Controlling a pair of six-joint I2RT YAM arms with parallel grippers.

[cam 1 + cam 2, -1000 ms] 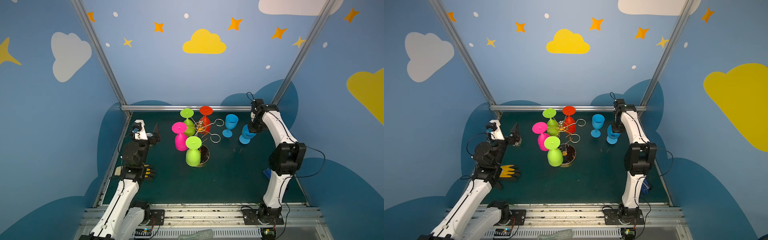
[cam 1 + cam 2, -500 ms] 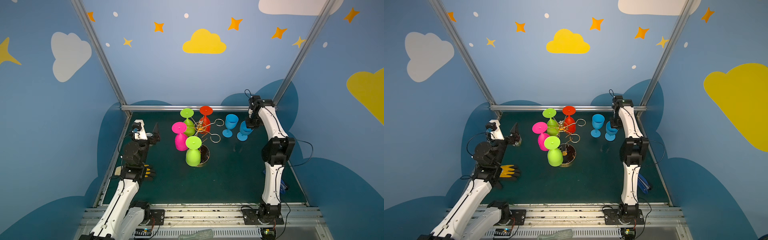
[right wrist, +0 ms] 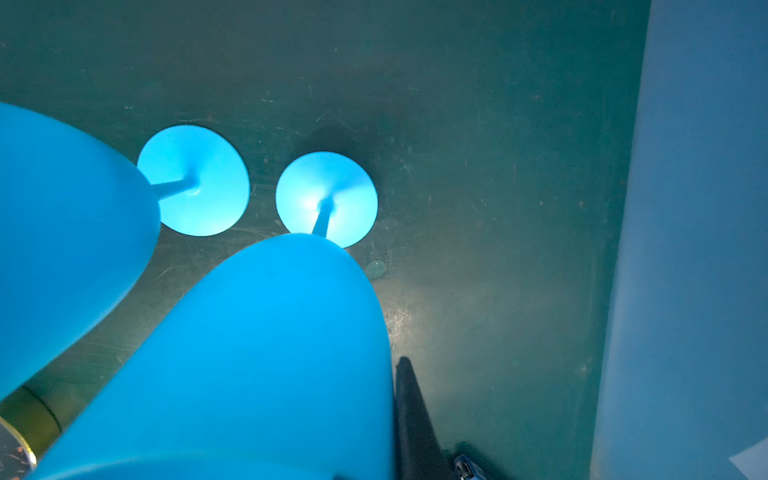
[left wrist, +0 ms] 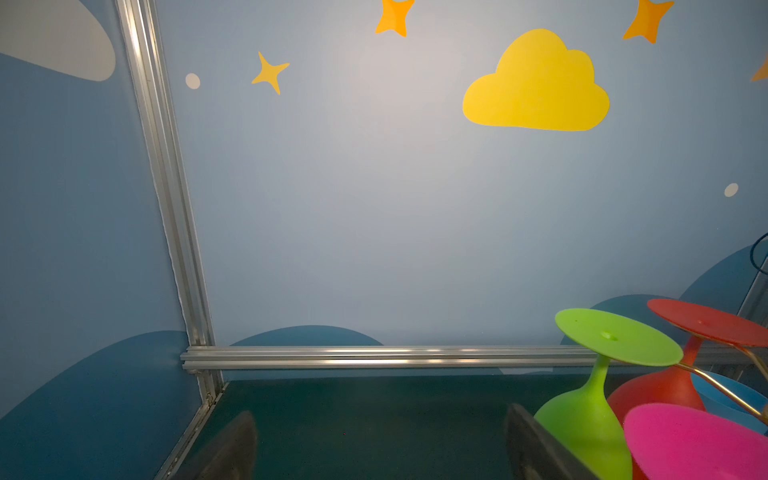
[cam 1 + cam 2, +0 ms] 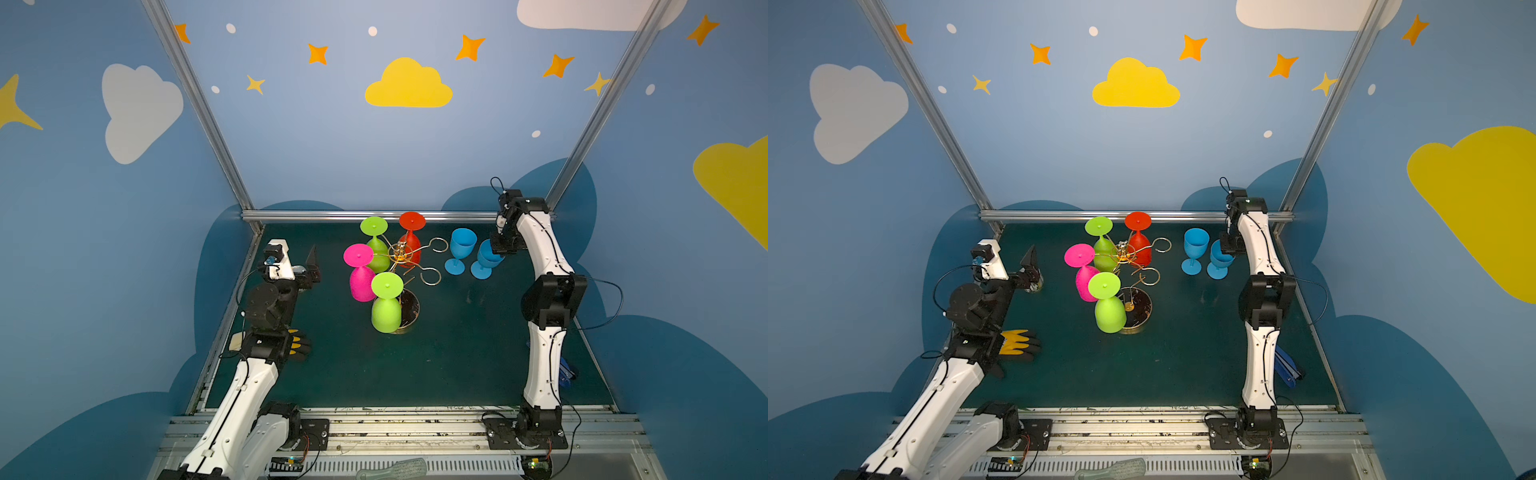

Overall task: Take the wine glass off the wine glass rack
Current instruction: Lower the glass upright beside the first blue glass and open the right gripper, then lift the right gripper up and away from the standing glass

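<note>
The gold wire wine glass rack (image 5: 401,253) stands mid-table on its round dark base (image 5: 412,309). Hanging upside down from it are a red wine glass (image 5: 410,239), a pink one (image 5: 360,280) and two green ones (image 5: 377,249) (image 5: 386,309); two of its hooks are bare. Right of it, a blue wine glass (image 5: 460,249) stands upright. Beside that, my right gripper (image 5: 500,248) is shut on the rim of a second blue wine glass (image 3: 249,353), whose foot (image 3: 326,195) rests on the mat. Only one finger (image 3: 415,415) shows, outside the bowl. My left gripper (image 4: 380,444) is open and empty, left of the rack.
A yellow and black glove (image 5: 297,345) lies by the left arm. A blue object (image 5: 565,370) lies behind the right arm at the mat's right edge. The blue side wall (image 3: 685,249) is close to the right gripper. An aluminium rail (image 5: 374,215) borders the back.
The right arm folded its elbow inward and carried the blue glass slightly left, beside the other blue glass. The left arm has not moved.
</note>
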